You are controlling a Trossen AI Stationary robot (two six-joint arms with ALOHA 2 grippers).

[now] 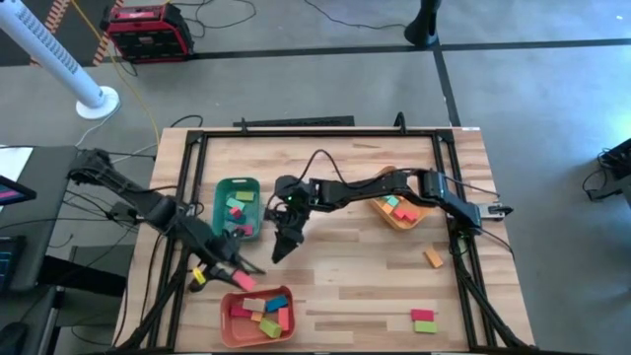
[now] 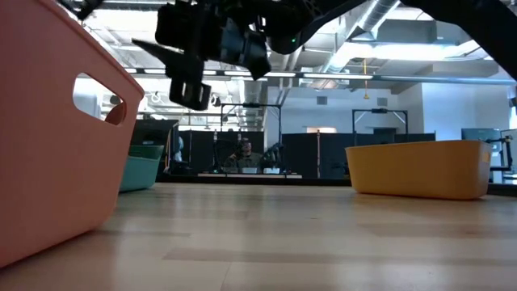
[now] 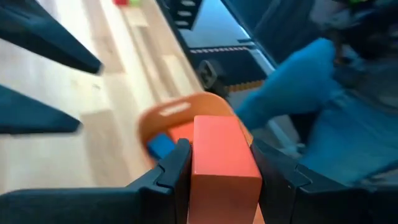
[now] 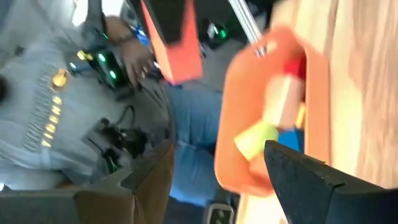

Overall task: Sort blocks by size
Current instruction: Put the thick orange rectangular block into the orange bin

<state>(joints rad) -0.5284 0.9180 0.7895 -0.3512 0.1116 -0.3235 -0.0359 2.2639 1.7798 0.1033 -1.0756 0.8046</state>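
Because it is clamping a salmon-red block between its fingers, the left gripper is hovering just above the salmon-red tray (presumably that block's bin). The right gripper, jaws apart and empty, is hanging mid-table beside the green tray.

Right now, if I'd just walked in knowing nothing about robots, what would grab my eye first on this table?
Probably the left gripper near the table's front left, clamped on a salmon-red block just beside the salmon-red tray. Next, the right gripper, open and empty, reaching across to mid-table beside the green tray. Behind it sits the yellow-orange tray, and a few loose blocks lie at the front right.
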